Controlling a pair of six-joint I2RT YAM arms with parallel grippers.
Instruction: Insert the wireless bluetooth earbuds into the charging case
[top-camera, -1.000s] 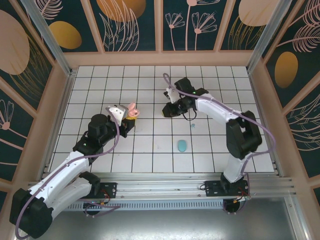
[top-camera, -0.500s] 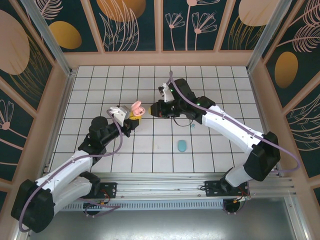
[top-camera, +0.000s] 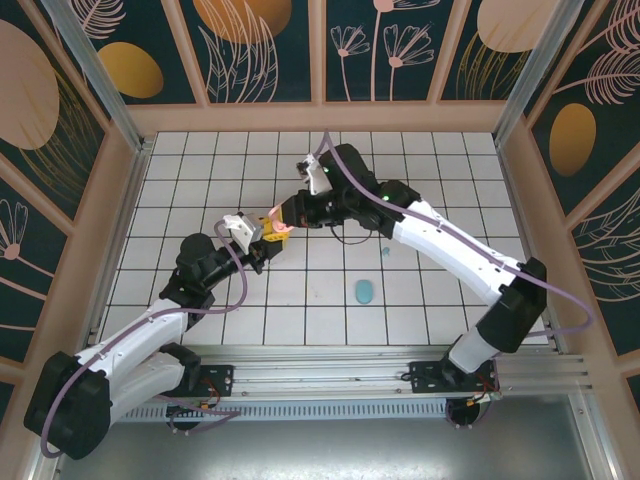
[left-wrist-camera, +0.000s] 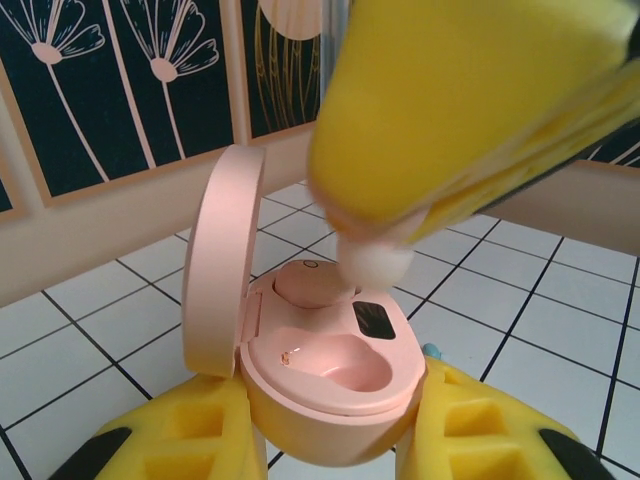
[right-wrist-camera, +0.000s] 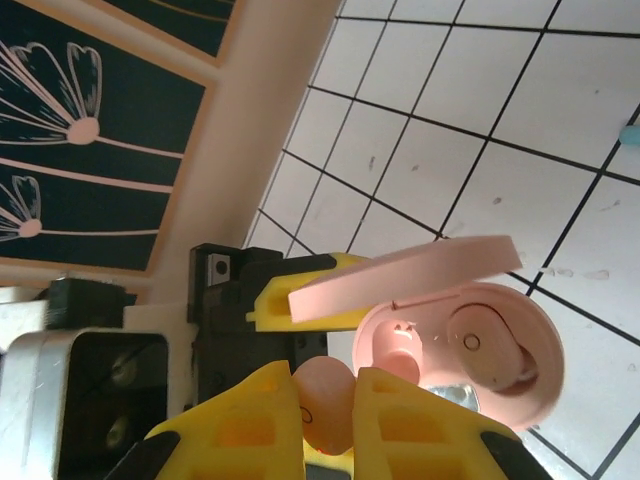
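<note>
We clamp the charging case (left-wrist-camera: 330, 375) between the pressed-in fingers of our left gripper (left-wrist-camera: 325, 450), near the table's middle. Its lid (left-wrist-camera: 222, 260) is swung open and the wells face up, making a steady target. Our right gripper (right-wrist-camera: 326, 430) pinches a pink earbud (right-wrist-camera: 324, 392) just above the case, aimed, we judge, at the empty well (left-wrist-camera: 345, 360). The other well already holds the seated earbud (left-wrist-camera: 308, 283). A light blue earbud (top-camera: 385, 250) and the teal case (top-camera: 364, 291) lie on the white tiles (top-camera: 440, 300) further right.
</note>
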